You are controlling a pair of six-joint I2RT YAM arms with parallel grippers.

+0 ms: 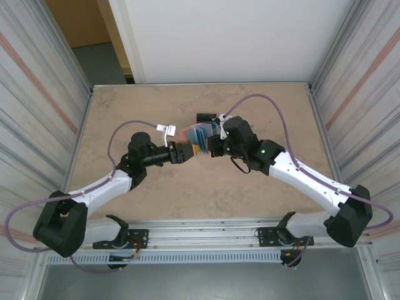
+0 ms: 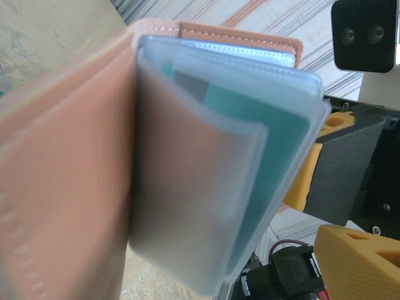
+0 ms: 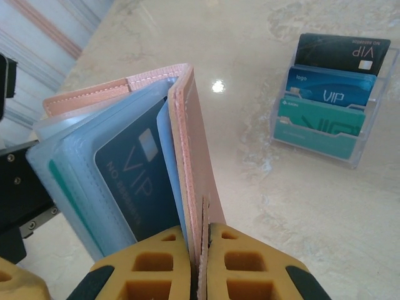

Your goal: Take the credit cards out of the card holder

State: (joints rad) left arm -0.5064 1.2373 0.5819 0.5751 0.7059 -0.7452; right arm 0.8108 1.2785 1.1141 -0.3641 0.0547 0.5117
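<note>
The card holder point(image 1: 199, 136), pink-brown leather with pale blue clear pockets, hangs open above the table's middle, between the two grippers. My right gripper point(image 3: 203, 250) is shut on its leather cover point(image 3: 194, 144), yellow fingers pinching the edge. A dark blue VIP credit card point(image 3: 134, 181) sits in one pocket and a teal card point(image 2: 275, 144) in another. In the left wrist view the holder's cover point(image 2: 62, 175) is very close and only one of my own fingers shows. My left gripper point(image 1: 184, 152) reaches the holder's left side, too blurred there to read its jaws.
A clear plastic stand point(image 3: 328, 94) on the table behind the holder carries three cards: black, blue and teal. It shows as a dark shape point(image 1: 205, 118) from above. Metal-framed walls close the table on both sides. The right arm's yellow fingers point(image 2: 350, 250) face the left wrist camera.
</note>
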